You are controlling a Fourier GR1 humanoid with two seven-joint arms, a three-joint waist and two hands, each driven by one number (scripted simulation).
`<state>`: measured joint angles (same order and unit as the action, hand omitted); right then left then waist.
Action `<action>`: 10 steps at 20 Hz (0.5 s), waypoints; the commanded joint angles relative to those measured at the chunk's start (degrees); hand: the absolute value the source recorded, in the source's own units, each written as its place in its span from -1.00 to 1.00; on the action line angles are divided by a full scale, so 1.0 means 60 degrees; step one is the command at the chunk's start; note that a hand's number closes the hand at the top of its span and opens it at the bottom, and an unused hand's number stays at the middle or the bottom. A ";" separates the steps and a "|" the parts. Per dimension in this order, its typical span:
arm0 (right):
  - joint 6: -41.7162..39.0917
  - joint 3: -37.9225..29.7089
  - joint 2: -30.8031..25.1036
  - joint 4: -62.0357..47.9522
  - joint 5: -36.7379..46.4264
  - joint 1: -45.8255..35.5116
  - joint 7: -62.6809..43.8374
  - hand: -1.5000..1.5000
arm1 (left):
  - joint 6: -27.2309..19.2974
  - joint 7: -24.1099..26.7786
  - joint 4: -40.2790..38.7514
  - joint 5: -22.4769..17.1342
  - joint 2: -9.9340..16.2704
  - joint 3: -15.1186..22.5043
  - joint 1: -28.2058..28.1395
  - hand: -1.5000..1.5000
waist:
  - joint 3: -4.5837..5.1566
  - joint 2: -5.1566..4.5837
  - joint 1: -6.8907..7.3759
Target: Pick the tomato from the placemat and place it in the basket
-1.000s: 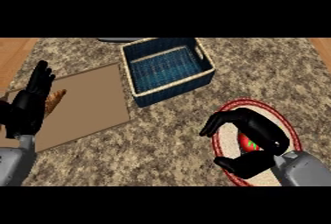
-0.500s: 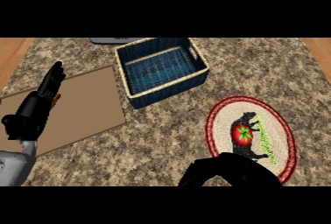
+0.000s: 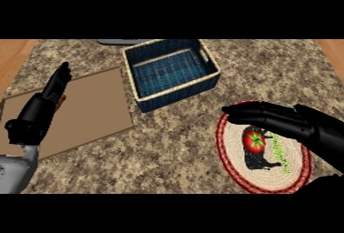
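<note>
A red tomato (image 3: pixel 256 141) with a green stem lies on a round placemat (image 3: pixel 232 160) with a red rim and a black cow picture, at the lower right. My right hand (image 3: pixel 289 121) hovers over the mat's upper part, fingers stretched out to the left, open and holding nothing; the tomato shows just below them. The blue woven basket (image 3: pixel 208 82) stands empty at the top centre. My left hand (image 3: pixel 42 109) rests open at the left edge, fingers up.
A brown cutting board (image 3: pixel 87 109) lies left of the basket, partly behind my left hand. A grey object (image 3: pixel 121 42) peeks in at the top edge. Wooden floor shows at both upper corners beyond the granite counter.
My right hand came back up from the lower edge and now stretches across the placemat above the tomato. The view has shifted a little; the left hand stays at rest.
</note>
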<state>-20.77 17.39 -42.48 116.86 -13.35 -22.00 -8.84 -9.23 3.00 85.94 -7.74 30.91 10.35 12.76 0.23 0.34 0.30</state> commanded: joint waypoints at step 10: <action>-0.5911 0.0223 -0.2677 -0.2048 -0.0059 -0.3516 0.0051 -1.00 | 0.0083 -0.0002 0.0418 0.0366 -0.0242 0.0128 -0.0153 0.00 | -0.0028 -0.0087 0.0246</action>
<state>-47.77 18.66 -57.61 109.77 -13.43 -37.97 -9.94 -8.89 3.11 86.38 -6.38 29.57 11.03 13.04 0.14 -0.20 1.64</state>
